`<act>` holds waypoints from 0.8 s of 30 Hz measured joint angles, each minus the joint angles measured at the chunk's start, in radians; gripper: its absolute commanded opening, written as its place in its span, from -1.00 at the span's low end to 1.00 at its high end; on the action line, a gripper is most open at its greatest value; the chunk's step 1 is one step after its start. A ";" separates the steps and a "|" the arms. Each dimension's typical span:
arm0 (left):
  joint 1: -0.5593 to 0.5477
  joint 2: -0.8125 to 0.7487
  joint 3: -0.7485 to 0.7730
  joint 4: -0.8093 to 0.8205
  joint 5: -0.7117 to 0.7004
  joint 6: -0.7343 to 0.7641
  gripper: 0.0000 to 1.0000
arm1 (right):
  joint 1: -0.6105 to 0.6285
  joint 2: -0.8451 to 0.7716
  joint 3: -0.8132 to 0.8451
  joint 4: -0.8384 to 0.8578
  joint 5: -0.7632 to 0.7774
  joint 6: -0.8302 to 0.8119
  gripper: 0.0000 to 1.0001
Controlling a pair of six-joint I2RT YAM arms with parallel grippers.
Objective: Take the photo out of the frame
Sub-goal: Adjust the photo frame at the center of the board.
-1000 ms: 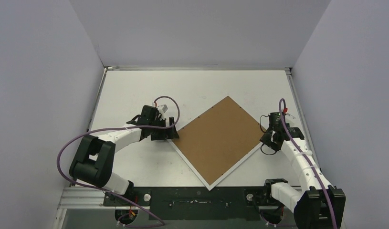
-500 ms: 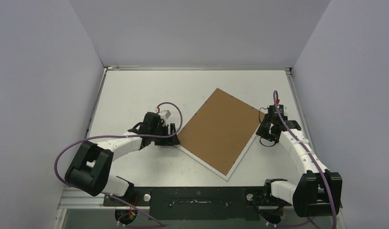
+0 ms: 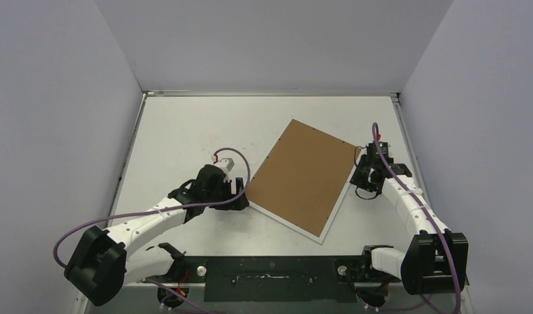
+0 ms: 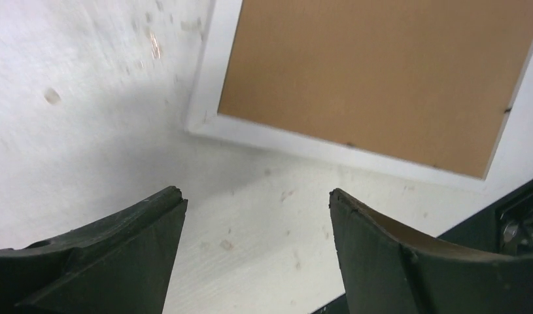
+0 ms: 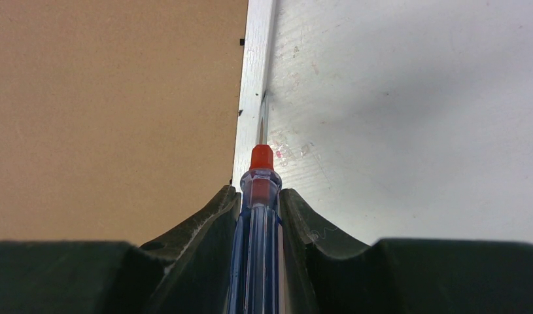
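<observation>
The frame (image 3: 303,176) lies face down on the white table, its brown fibreboard back up and a narrow white border round it. The photo is hidden under that back. My left gripper (image 3: 241,196) stands open just off the frame's left corner, low over the table; in the left wrist view the left gripper (image 4: 257,196) has only bare table between its fingers, with the frame (image 4: 381,78) beyond them. My right gripper (image 3: 363,175) is at the frame's right edge, and the right wrist view shows the right gripper (image 5: 260,193) shut on a red-and-blue screwdriver (image 5: 259,216) whose tip rests by the white border (image 5: 254,85).
A black mounting rail (image 3: 283,269) runs along the table's near edge, close to the frame's lowest corner, and shows in the left wrist view as a dark rail (image 4: 512,216). Grey walls close in the table (image 3: 185,131) on three sides.
The frame has turned counter-clockwise, its far corner swinging left and its near corner right. My left gripper slid towards the near edge alongside it. My right gripper shifted slightly farther with the screwdriver.
</observation>
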 measured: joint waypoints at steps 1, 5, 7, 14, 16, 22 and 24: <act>0.006 -0.007 0.023 -0.008 -0.015 0.006 0.58 | 0.000 0.000 0.000 0.000 0.000 0.000 -1.00; 0.055 0.069 0.141 -0.002 -0.018 0.049 0.54 | 0.000 0.000 0.000 0.000 0.000 0.000 -1.00; 0.076 0.151 0.199 0.011 -0.007 0.073 0.51 | 0.000 0.000 0.000 0.000 -0.001 -0.001 -1.00; 0.080 0.368 0.266 0.014 0.019 0.135 0.35 | 0.000 0.014 0.014 -0.006 -0.005 -0.006 -1.00; 0.072 0.398 0.271 0.006 0.010 0.142 0.25 | 0.000 0.019 0.017 -0.005 -0.008 -0.006 -1.00; 0.045 0.442 0.291 -0.009 -0.047 0.159 -0.19 | 0.000 0.023 0.021 -0.005 -0.019 -0.008 -1.00; 0.036 0.444 0.292 -0.016 -0.067 0.158 -0.40 | 0.000 0.023 0.021 -0.005 -0.022 -0.009 -1.00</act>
